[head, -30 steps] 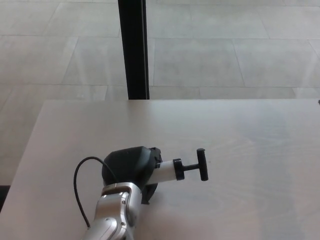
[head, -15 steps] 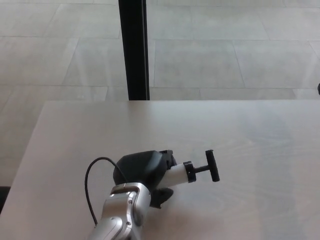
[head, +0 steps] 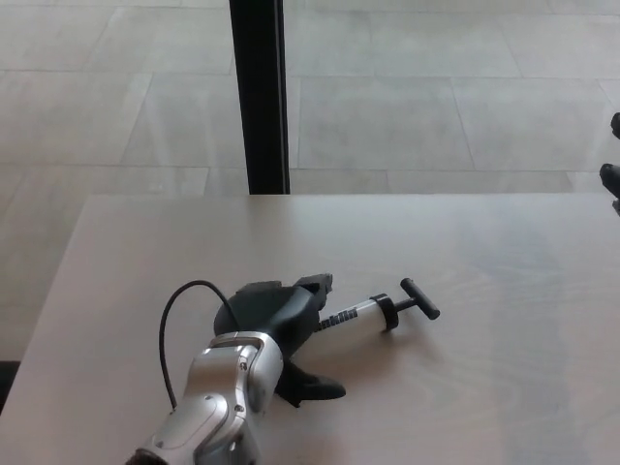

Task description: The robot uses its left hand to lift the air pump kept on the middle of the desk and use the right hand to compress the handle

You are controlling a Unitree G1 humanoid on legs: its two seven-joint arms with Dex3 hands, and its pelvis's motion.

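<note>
Your left hand (head: 274, 315) had its fingers spread, no longer wrapped around the air pump (head: 373, 314), which lay on the desk (head: 465, 387) just right of that hand, T-handle (head: 420, 298) pointing away, probably for your right hand (head: 612, 179). That hand barely showed at the desk's far right edge, grip unreadable; a second earlier the pump was clasped.

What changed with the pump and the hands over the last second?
The black left hand has opened and let go of the white air pump with black T-handle, which now lies tilted on the pale wooden desk. A dark part, perhaps the right hand, appeared at the right edge. The black post stayed put.
</note>
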